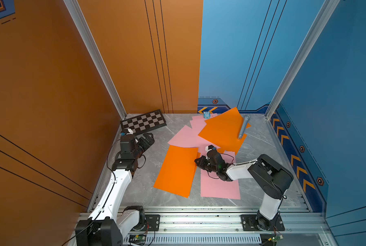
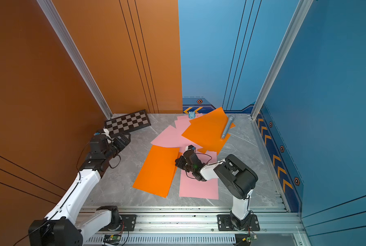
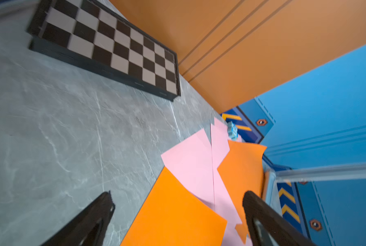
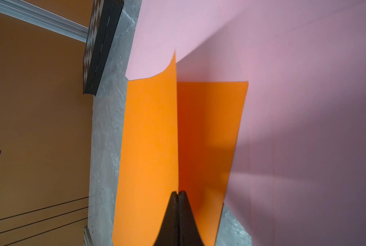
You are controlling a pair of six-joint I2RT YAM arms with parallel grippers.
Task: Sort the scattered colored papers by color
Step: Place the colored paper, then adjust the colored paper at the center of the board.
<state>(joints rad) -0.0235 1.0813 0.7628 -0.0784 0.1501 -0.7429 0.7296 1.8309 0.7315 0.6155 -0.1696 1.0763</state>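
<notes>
Orange and pink colored papers lie scattered on the grey table. A near orange sheet (image 1: 175,170) (image 2: 156,170) lies left of a pink sheet (image 1: 219,187). My right gripper (image 1: 197,160) (image 2: 177,160) (image 4: 178,192) is shut on this orange sheet's right edge (image 4: 148,138), which curls up. Below it lies another orange sheet (image 4: 209,127). Farther back, pink sheets (image 1: 184,136) are overlapped by an orange sheet (image 1: 222,130). My left gripper (image 1: 151,138) (image 3: 177,196) hangs open and holds nothing, left of the papers.
A black-and-grey chessboard (image 1: 143,122) (image 3: 105,49) lies at the back left, just beyond the left gripper. A grey cylinder (image 1: 243,127) rests on the far orange sheet. A small blue toy (image 1: 206,115) stands by the back wall. Walls close three sides.
</notes>
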